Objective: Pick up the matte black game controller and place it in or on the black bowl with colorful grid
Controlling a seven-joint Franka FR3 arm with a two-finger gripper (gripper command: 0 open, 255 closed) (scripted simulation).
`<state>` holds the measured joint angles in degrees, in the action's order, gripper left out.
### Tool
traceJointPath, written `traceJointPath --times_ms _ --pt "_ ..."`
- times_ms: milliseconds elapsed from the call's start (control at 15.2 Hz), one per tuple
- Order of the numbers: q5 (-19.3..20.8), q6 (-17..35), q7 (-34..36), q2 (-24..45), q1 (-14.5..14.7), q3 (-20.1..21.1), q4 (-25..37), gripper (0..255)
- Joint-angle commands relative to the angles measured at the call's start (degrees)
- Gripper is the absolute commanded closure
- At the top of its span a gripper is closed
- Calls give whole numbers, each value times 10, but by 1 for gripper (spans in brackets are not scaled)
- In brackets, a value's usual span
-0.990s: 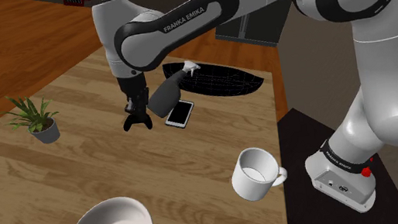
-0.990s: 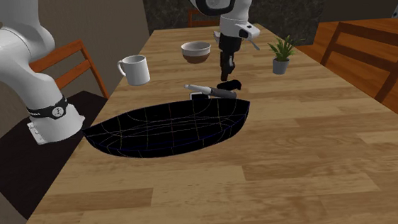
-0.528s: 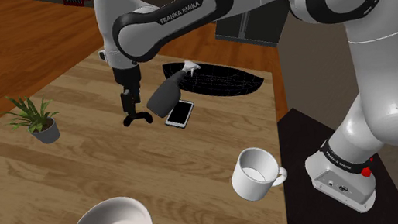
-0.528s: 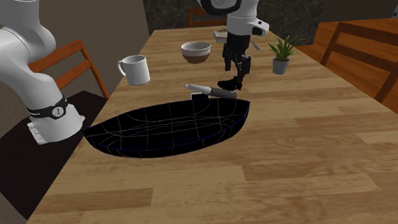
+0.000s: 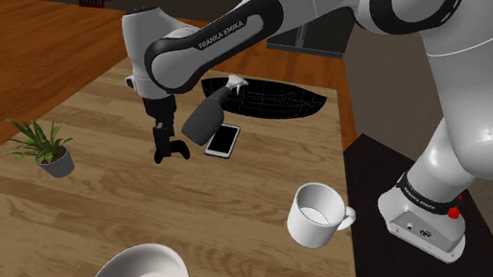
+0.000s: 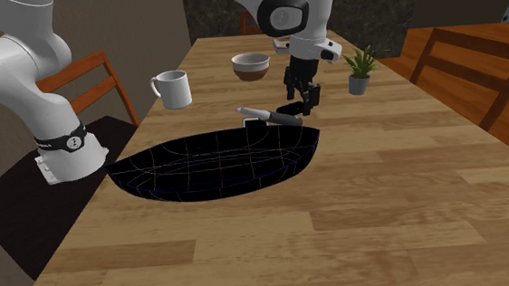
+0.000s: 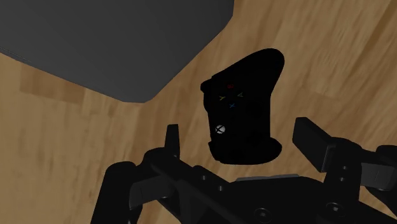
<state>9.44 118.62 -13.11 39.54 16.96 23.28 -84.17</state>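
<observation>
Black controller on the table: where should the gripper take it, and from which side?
Come straight down from above and close across the middle body by the logo button, not across the flaring handle. The controller lies flat and face up, and its middle sits just below the open gripper.

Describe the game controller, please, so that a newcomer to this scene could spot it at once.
On the wooden table, look between the potted plant and the wide black bowl with grid lines. Just below the open gripper, beside a white-framed phone and a dark spray bottle, lies the game controller: small, matte black, two-horned, with tiny coloured buttons.
</observation>
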Motion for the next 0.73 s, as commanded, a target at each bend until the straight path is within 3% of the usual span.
traceJointPath --times_ms 0,330,396,660 --pt "0 2 0 0 0 0 -1 0" --pt "0 2 0 0 0 0 -1 0" --pt "0 2 0 0 0 0 -1 255" --pt "0 2 0 0 0 0 -1 255"
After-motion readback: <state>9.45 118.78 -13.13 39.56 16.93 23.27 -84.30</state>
